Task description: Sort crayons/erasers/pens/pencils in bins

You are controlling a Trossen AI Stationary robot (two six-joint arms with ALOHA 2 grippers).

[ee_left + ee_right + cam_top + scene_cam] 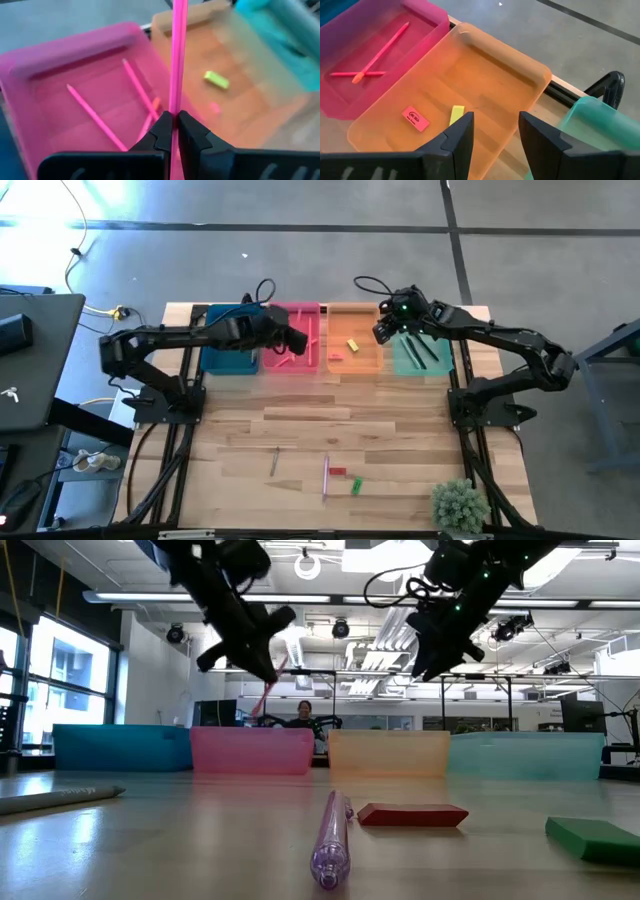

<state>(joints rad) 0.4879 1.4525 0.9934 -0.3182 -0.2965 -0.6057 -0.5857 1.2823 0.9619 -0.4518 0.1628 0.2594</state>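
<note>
Two arms reach over the bins in the high view: the left gripper (pixel 293 340) above the pink bin (pixel 300 315), the right gripper (pixel 385 330) by the orange bin (pixel 340 315). Left wrist view: fingers (pixel 162 132) pinch a pink pencil (pixel 178 50). Right wrist view: fingers (pixel 462 135) spread, yellow eraser (pixel 457 114) just ahead.

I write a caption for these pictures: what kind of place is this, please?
Probably a robotics lab or open workshop hall. The wooden table stands on a bare concrete floor, the low view shows ceiling strip lights and metal frames, and a person sits behind the bins.
</note>
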